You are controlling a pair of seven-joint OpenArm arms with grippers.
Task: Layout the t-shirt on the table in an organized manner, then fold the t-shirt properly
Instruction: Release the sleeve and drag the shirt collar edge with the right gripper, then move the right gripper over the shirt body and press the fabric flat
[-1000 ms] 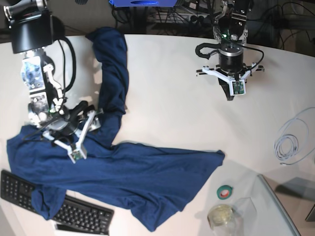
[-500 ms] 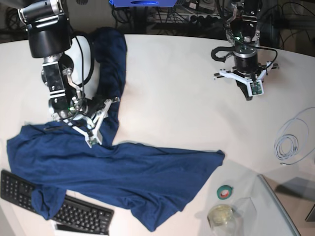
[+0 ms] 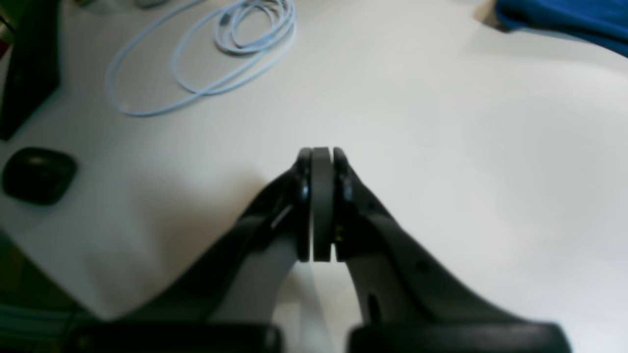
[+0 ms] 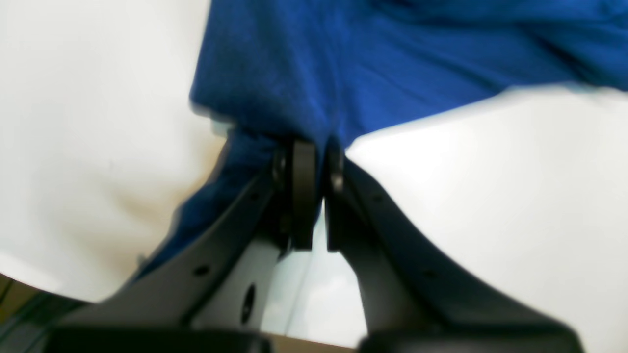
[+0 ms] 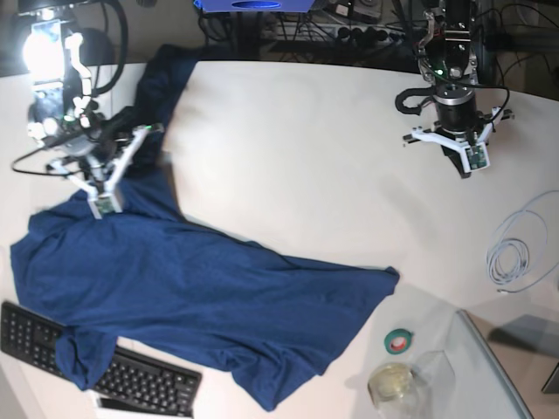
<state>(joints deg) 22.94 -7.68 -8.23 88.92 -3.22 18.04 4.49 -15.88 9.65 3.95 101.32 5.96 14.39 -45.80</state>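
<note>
The dark blue t-shirt (image 5: pixel 218 297) lies crumpled across the left and middle of the white table (image 5: pixel 306 157), with one strip running up to the far left edge. At the far left, my right gripper (image 5: pixel 122 161) is shut on a fold of that fabric. In the right wrist view the cloth (image 4: pixel 368 59) is pinched between the closed fingertips of the right gripper (image 4: pixel 314 149). My left gripper (image 5: pixel 460 168) hovers over bare table at the far right, shut with nothing in it. The left wrist view shows this gripper (image 3: pixel 321 154) with its pads pressed together and a corner of the shirt (image 3: pixel 564 19) far off.
A black keyboard (image 5: pixel 131 380) lies under the shirt's near-left edge. A coiled pale cable (image 5: pixel 515 253) sits at the right, with a green tape roll (image 5: pixel 399 340) and a clear jar (image 5: pixel 393 384) near the front. A small black object (image 3: pixel 39 174) rests by the table edge.
My right gripper shut on the shirt and moved to the left, dragging the upper strip of fabric with it. The left arm drifted to the right, still shut.
</note>
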